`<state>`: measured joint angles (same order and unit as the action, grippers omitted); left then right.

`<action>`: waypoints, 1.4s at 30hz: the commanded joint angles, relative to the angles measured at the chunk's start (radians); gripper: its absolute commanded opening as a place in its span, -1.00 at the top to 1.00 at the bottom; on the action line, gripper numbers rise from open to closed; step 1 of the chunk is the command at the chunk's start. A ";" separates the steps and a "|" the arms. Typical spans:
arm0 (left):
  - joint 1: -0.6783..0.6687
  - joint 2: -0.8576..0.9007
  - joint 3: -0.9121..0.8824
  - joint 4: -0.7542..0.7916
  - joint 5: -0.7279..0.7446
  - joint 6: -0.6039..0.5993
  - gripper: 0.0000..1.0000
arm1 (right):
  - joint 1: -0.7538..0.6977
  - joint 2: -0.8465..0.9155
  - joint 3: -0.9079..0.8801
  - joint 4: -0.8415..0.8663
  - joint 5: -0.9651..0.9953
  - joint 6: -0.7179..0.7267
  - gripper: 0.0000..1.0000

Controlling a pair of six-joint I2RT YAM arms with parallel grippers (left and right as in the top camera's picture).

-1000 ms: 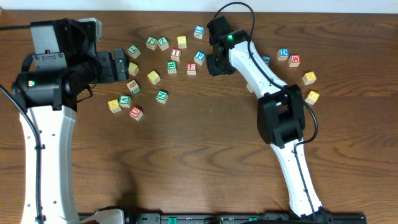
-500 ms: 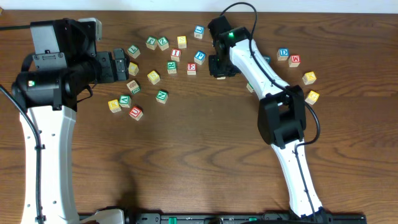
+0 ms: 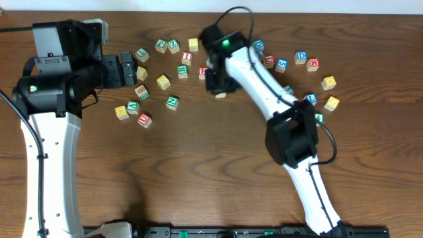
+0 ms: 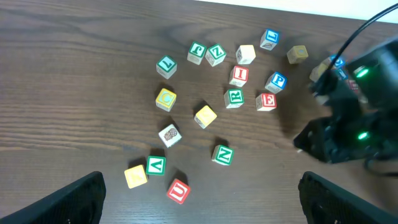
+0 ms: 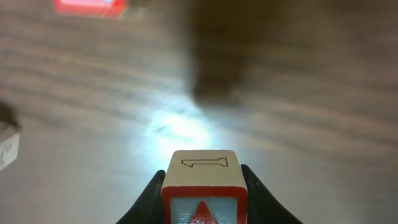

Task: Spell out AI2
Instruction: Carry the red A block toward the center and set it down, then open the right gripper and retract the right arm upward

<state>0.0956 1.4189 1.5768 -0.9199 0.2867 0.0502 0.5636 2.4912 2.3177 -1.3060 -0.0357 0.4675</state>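
Observation:
My right gripper (image 5: 203, 194) is shut on a wooden block (image 5: 203, 172) that has an outlined "1" on top and a red-framed face with a red shape that is cut off. In the overhead view this gripper (image 3: 218, 84) hangs over the table just right of the loose block cluster, with the block (image 3: 221, 94) at its tip. A red I block (image 3: 187, 57) and a green A block (image 3: 133, 106) lie in the cluster. My left gripper (image 3: 129, 69) is open and empty, high above the blocks (image 4: 199, 202).
Several letter blocks lie scattered nearer the front: a green N (image 3: 172, 102), a red U (image 4: 178, 190), and yellow ones (image 3: 163, 81). More blocks lie right of the right arm (image 3: 264, 73), among them a blue one (image 3: 301, 57) and a yellow one (image 3: 328, 82).
My right gripper has swung left and toward the front with the block in it, uncovering blocks behind its arm. The left arm has not moved.

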 commanded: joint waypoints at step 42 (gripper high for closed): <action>0.004 0.006 0.024 -0.004 0.008 0.009 -0.95 | 0.035 -0.068 0.031 0.010 0.011 0.020 -0.18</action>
<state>0.0956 1.4189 1.5768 -0.9199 0.2871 0.0502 0.6353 2.4737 2.2402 -1.2480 -0.0257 0.5648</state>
